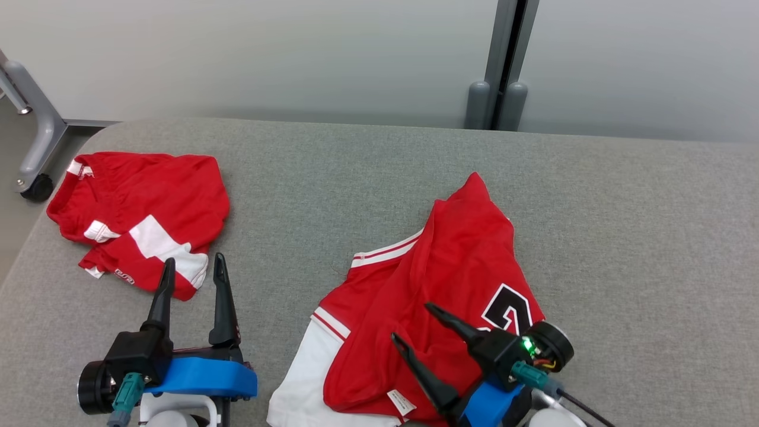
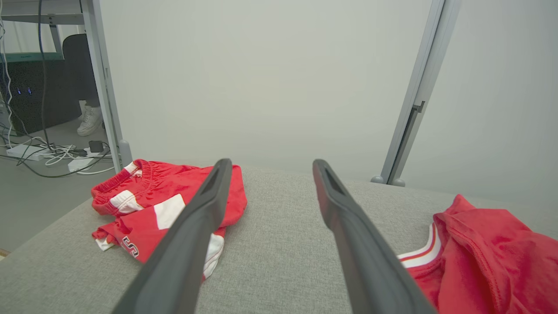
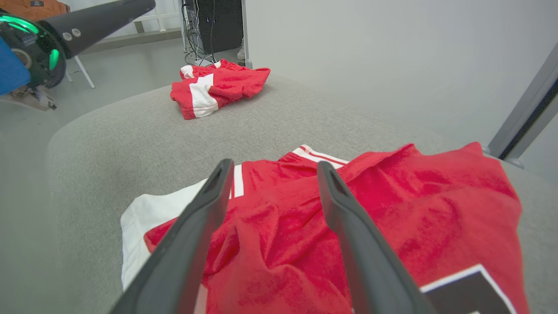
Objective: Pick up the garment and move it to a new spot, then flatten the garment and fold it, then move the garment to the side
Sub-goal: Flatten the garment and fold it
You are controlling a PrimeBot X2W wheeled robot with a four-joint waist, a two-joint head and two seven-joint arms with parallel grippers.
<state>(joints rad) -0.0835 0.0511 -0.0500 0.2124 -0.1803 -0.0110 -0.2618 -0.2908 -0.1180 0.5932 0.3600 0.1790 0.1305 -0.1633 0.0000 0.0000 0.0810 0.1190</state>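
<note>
The jersey (image 1: pixel 439 296) is lying rumpled on the near right of the tabletop (image 1: pixel 356 178). The right gripper (image 1: pixel 411 321) hovers just over it with its jaws spread, holding nothing. The left gripper (image 1: pixel 194 258) has its jaws spread too, near the red shorts (image 1: pixel 148 201). I'd guess flattening's up: pinch two well-apart edges and pull outward slowly, that slinky fabric bunches. The tabletop's grey woven cloth, with pale wall panels (image 1: pixel 237 53) behind and cables (image 2: pixel 52 152) on the floor.
</note>
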